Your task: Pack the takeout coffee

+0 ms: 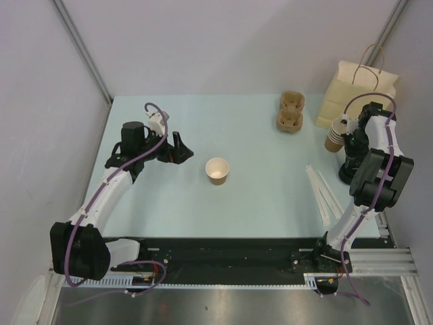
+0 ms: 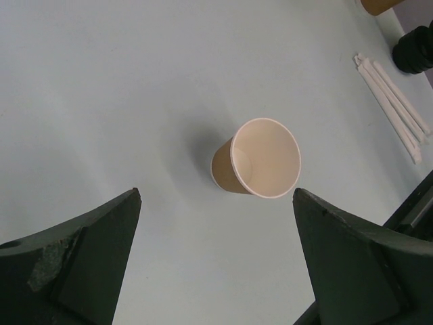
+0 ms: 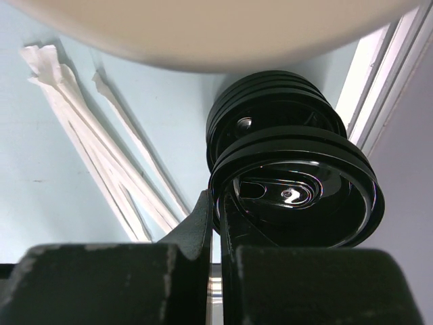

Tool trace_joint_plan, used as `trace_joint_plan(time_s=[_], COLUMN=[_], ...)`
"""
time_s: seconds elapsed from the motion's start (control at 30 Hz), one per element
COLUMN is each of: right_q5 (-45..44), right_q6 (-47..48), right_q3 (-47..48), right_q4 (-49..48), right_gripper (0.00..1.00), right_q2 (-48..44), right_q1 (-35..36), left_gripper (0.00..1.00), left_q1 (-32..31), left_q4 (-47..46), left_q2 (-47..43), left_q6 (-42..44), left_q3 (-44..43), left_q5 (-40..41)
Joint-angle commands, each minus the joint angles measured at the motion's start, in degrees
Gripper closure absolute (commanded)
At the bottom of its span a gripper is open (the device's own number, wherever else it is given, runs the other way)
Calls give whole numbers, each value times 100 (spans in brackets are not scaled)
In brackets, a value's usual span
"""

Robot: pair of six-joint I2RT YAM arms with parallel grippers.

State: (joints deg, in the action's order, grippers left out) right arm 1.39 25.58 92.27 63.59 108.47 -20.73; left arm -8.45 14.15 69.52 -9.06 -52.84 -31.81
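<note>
The takeout coffee cup, brown kraft paper and white inside, stands upright and empty mid-table. In the left wrist view the cup is just ahead of my fingers. My left gripper is open and empty, left of the cup; its jaws stand wide apart. My right gripper is at the right edge over a stack of black lids. In the right wrist view it is shut on the rim of the top black lid.
A tan paper bag stands at the back right. A stack of brown cups is in front of it. A cardboard cup carrier lies at the back. White wrapped straws lie near the lids.
</note>
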Motion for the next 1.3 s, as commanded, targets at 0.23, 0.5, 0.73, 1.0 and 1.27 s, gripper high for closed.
trace_joint_plan(time_s=[0.23, 0.5, 0.73, 1.0, 1.27], right_q5=[1317, 2803, 3447, 3973, 4360], right_q6=[26, -378, -721, -959, -1047], right_q3=[476, 555, 257, -121, -490], right_q4=[548, 953, 962, 988, 1014], right_gripper=[100, 100, 100, 100, 100], right_q2=[-633, -1476, -2118, -2295, -2321], right_q1=[-256, 253, 842, 1132, 1256], left_gripper=[0, 3, 4, 3, 2], left_q1=[-1323, -2450, -3258, -3734, -4086], left_q4=[-1554, -3013, -4007, -4552, -4913], left_q2=[412, 1923, 2995, 3920, 4430], left_q6=[-710, -1931, -2951, -3567, -3743], left_q3=[-278, -1500, -2186, -2644, -2732], left_q5=[-483, -580, -396, -300, -80])
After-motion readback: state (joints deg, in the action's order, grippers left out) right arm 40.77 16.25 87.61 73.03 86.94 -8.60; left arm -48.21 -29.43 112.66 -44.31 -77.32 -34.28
